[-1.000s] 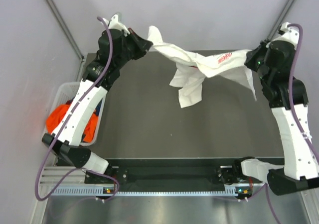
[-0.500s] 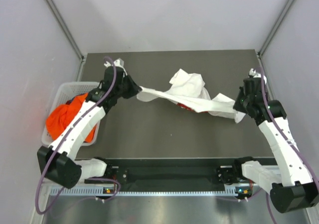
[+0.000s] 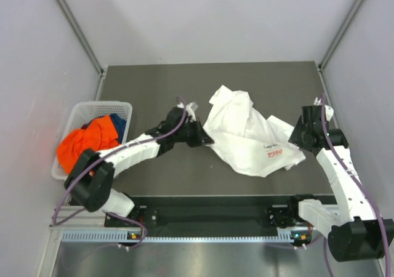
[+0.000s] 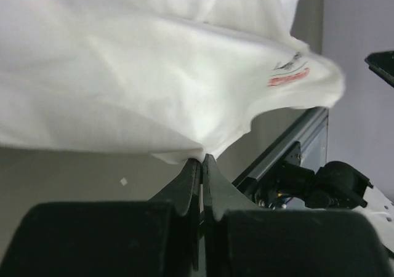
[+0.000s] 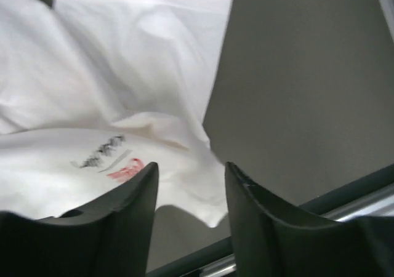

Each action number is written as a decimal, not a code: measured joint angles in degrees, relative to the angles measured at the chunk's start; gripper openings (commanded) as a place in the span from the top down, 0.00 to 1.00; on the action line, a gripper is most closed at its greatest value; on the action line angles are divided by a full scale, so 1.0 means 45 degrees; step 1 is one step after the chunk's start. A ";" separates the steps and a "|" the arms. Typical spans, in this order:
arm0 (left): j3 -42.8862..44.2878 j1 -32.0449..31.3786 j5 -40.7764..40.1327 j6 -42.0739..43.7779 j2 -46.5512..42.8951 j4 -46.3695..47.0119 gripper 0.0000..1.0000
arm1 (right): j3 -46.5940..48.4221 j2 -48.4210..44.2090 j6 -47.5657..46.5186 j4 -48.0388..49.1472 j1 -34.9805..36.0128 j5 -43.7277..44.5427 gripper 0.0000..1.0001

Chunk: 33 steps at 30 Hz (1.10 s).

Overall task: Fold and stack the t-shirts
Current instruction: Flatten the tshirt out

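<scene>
The white t-shirt (image 3: 243, 132) lies crumpled on the dark table, its red chest print (image 3: 275, 152) facing up near the front right. My left gripper (image 3: 206, 140) is shut on the shirt's left edge; in the left wrist view the closed fingertips (image 4: 202, 161) pinch a corner of the white cloth (image 4: 154, 74). My right gripper (image 3: 299, 140) stands open at the shirt's right edge. In the right wrist view its fingers (image 5: 191, 169) are spread above the cloth (image 5: 123, 92) without touching it. An orange tee (image 3: 79, 145) and a dark blue tee (image 3: 114, 125) sit in the basket.
The white lattice basket (image 3: 92, 108) stands at the table's left edge. The black front rail (image 3: 209, 212) runs between the arm bases. Grey walls close in the table at the back and on both sides.
Both arms brought the shirt down from mid-air onto the table. The right gripper opened and let go of it. The left gripper moved right toward the centre, still holding the cloth.
</scene>
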 measured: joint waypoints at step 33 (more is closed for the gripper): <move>0.1141 0.4410 0.2535 0.0345 0.3429 0.0486 0.29 | 0.0709 0.5906 0.1069 0.4294 0.5707 -0.2579 0.40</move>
